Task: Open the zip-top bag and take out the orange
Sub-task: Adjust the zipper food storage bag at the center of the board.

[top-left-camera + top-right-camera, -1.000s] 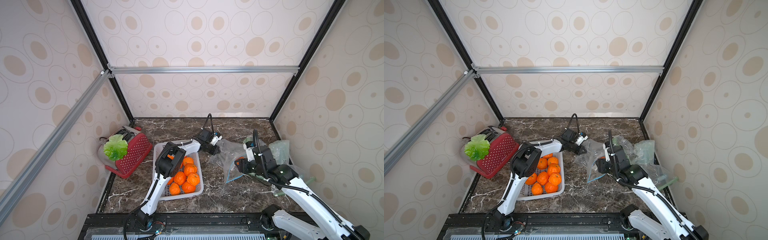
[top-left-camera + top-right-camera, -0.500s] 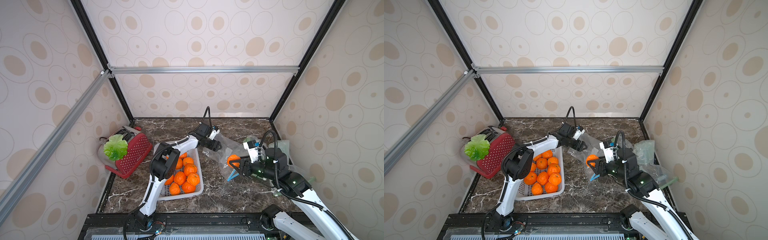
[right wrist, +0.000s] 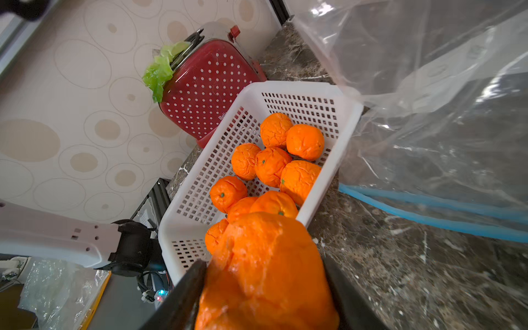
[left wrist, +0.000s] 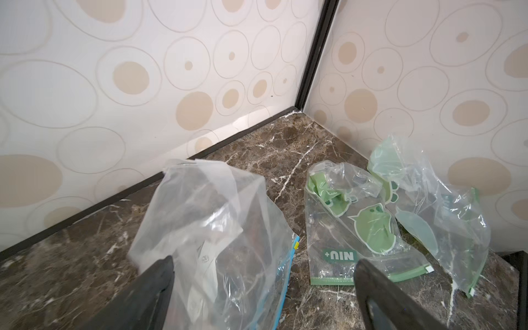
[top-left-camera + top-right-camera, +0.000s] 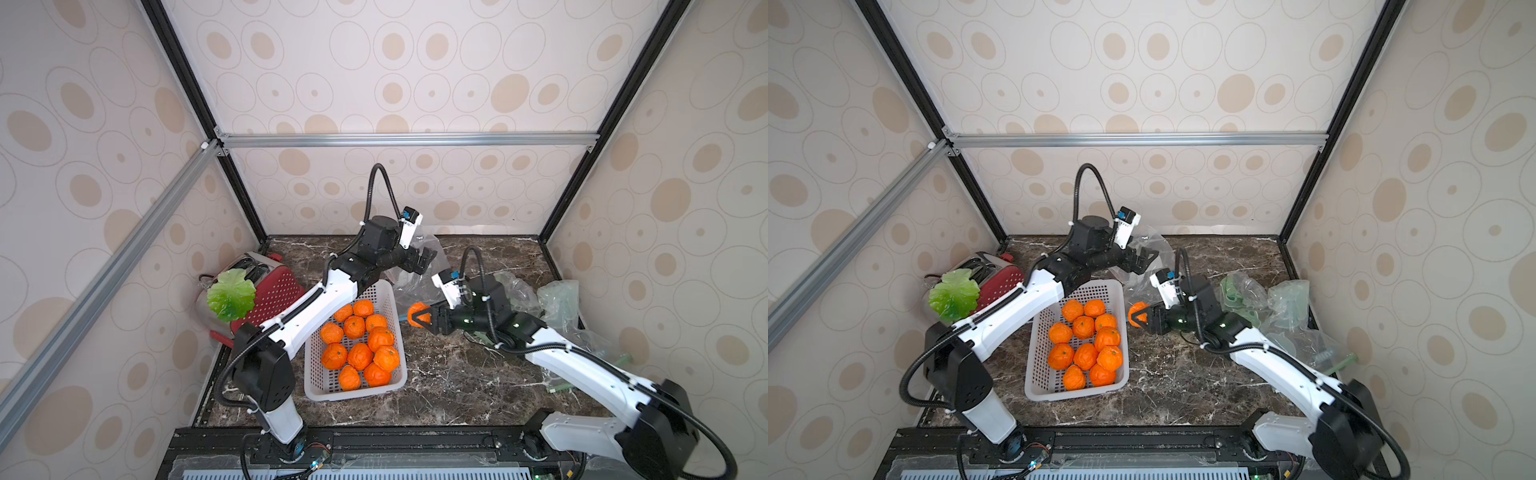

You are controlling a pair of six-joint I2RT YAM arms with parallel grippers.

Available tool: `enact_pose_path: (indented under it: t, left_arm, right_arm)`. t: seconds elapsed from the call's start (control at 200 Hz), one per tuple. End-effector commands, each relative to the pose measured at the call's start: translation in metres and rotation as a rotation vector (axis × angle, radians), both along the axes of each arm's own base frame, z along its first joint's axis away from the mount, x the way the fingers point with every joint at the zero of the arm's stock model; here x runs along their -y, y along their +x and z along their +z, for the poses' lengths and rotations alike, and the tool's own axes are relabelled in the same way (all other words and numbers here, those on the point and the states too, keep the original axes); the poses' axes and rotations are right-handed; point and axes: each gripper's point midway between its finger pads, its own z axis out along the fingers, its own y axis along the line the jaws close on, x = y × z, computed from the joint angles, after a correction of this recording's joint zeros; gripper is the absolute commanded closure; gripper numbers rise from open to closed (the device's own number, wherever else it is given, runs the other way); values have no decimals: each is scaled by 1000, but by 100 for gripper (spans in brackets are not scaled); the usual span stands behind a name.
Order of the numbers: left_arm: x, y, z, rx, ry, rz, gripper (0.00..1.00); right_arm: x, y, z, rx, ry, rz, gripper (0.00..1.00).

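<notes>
At far left, a red toaster (image 5: 277,286) holds a green lettuce leaf (image 5: 231,294); just beside it sits a white basket (image 5: 318,384) of loose oranges (image 5: 360,356). Behind the basket the left gripper (image 5: 425,259) hangs with its jaws spread wide, gripping nothing — the clear zip-top bag (image 4: 205,217) slumps loose between its fingers (image 4: 154,285). Right of the basket, the right gripper (image 5: 1138,316) is clamped partway on the orange (image 5: 417,312), lifted off the table (image 5: 457,374) and outside the bag. Crumpled green-printed bags (image 5: 557,299) lie at far right.
</notes>
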Motion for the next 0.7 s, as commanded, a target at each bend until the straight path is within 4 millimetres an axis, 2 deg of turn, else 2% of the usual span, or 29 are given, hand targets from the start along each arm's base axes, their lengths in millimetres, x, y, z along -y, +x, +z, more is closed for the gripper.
enact_pose_path:
  t: [0.0, 0.105, 0.185, 0.345, 0.416, 0.531, 0.696]
  left_arm:
    - [-29, 6, 6, 46, 36, 125, 1]
    - [-53, 1, 15, 91, 16, 219, 1]
    - [-69, 0, 13, 83, 36, 273, 1]
    - [-113, -1, 7, 90, 102, 458, 1]
    - [-133, -7, 3, 105, 108, 526, 1]
    - [-166, -18, -9, 125, 141, 641, 1]
    - [-209, -43, -32, 164, 172, 798, 1]
  right_arm:
    - [-39, 24, 19, 104, 50, 26, 46]
    - [-70, 50, 3, 103, 27, 24, 45]
    - [-90, 65, -9, 113, 23, 30, 44]
    - [-118, 94, -37, 100, -31, 26, 39]
    - [-120, 104, -48, 109, -72, 2, 33]
    - [-116, 114, -61, 131, -127, -38, 17]
    - [-104, 114, -62, 157, -181, -64, 9]
